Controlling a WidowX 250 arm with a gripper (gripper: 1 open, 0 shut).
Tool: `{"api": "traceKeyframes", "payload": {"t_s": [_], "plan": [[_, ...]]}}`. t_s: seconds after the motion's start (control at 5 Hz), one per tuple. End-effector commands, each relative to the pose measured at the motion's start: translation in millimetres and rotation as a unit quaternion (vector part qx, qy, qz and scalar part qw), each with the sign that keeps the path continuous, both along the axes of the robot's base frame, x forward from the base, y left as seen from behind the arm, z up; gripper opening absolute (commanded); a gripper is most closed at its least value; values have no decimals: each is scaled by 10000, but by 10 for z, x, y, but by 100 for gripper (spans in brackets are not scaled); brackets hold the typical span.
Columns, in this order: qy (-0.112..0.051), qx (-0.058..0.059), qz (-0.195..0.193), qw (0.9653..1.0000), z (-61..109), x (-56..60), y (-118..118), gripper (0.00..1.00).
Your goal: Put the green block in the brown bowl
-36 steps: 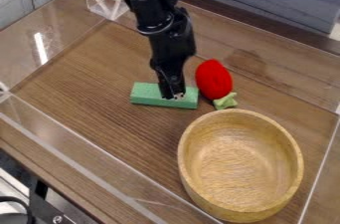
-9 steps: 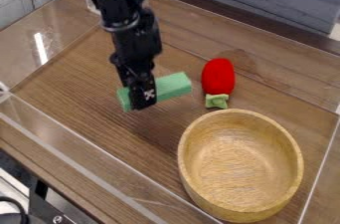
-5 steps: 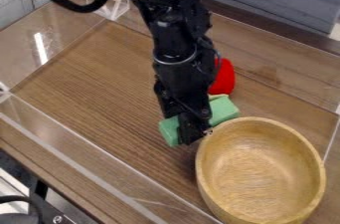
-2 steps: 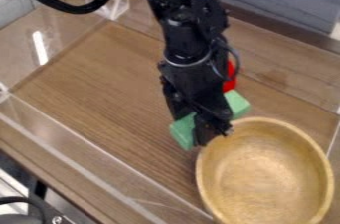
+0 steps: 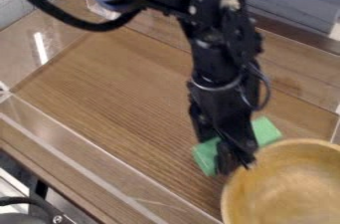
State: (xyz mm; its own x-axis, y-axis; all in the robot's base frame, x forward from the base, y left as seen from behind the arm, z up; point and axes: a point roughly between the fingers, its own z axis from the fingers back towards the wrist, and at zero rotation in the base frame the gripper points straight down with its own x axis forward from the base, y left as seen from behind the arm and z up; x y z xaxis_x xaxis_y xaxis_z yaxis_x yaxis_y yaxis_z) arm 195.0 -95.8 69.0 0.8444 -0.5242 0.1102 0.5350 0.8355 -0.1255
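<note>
- One green block [image 5: 229, 145] shows in the single camera view, a flat mint-green bar tilted at an angle, low in the picture and right of the middle.
- The block's middle is hidden behind the gripper [image 5: 237, 155]; its lower-left end pokes out near the wooden floor and its upper-right end shows beside the arm.
- The gripper points straight down and its two dark fingers are clamped on the block across its narrow width.
- Whether the block's low end touches the wood or hangs just above it cannot be told.
- The block sits just beside the brown bowl [image 5: 285, 183], at its upper-left rim, and is outside the bowl's hollow.
- The bowl is a round light-tan wooden one with a thick rim, filling the lower-right corner and cut off by the picture's edges.
- The fingertips come down almost to the bowl's rim; contact between them cannot be judged.
- The black arm [image 5: 220, 49] rises from the gripper and leans up and to the left toward the top of the frame.
- All of this stands on a brown wood-grain table [image 5: 106, 89] ringed by clear plastic walls [image 5: 54, 133], whose near edge runs along the lower left.
</note>
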Motion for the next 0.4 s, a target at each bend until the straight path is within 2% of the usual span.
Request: {"api": "traceKeyframes", "payload": {"t_s": [0.0,0.2], "plan": [[15,-40,-327,9995,7,-21,-180,0],[24,-19,-295,9996,-13,41,-238,100]]}}
